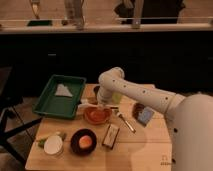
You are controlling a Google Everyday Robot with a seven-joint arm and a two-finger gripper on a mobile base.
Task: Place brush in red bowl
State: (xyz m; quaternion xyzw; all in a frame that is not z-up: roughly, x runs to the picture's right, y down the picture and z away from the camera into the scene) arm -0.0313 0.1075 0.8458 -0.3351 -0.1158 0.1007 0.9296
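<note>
The orange-red bowl [97, 116] sits at the middle of the wooden table [150, 145]. My gripper [103, 104] hangs from the white arm just above the bowl's far rim. The slim white brush [83, 103] lies roughly level across the gripper. One end sticks out to the left of the bowl and the other shows to the right, over the rim. The gripper looks shut on the brush; the part in its grip is hidden.
A green tray [50, 102] with a white cloth stands at the left. A dark brown bowl [84, 141] holding an orange thing, a white round lid [52, 145], a dark-and-cream block [111, 135], a metal fork [125, 122] and a blue-topped pack [145, 115] surround the red bowl.
</note>
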